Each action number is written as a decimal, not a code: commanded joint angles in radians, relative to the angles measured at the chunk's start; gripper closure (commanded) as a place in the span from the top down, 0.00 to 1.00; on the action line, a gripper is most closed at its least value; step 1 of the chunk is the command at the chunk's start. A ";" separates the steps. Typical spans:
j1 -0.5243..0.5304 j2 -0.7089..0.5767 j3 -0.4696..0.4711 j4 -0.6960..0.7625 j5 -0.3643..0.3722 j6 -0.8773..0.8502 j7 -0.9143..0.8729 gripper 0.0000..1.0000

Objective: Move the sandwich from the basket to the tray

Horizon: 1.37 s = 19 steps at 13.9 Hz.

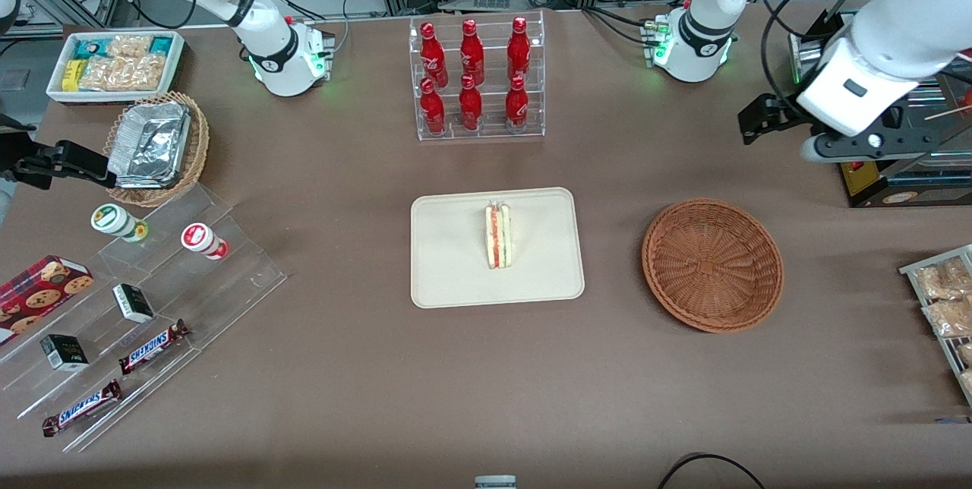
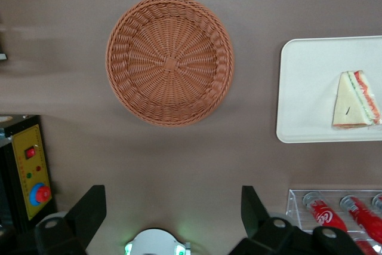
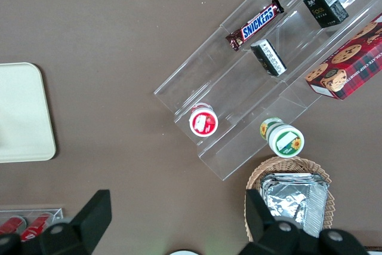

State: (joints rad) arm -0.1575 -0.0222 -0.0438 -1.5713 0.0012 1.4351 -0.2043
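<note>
While the sandwich stands on edge near the middle of the tray, the basket sits empty at the tray's three o'clock in the front view. High above the table toward the working arm's end, the gripper hangs with fingers spread, holding nothing.

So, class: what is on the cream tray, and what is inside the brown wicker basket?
On the tray stands only the sandwich; what the sandwich covers is hidden. The basket holds nothing. The open tool hangs high above the table near the basket.
</note>
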 commanded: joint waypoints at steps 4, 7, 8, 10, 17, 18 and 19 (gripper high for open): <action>0.072 -0.021 -0.005 -0.003 0.000 -0.016 0.135 1.00; 0.108 -0.006 -0.007 0.016 0.000 -0.007 0.135 1.00; 0.111 -0.002 -0.007 0.019 -0.004 -0.005 0.135 1.00; 0.125 0.014 -0.007 0.043 -0.007 -0.005 0.135 1.00; 0.128 0.070 -0.007 0.108 -0.012 -0.005 0.135 1.00; 0.128 0.067 -0.008 0.108 -0.009 -0.005 0.137 1.00; 0.130 0.067 -0.010 0.108 -0.007 -0.004 0.137 1.00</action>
State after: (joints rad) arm -0.0430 0.0392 -0.0425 -1.4901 0.0011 1.4374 -0.0850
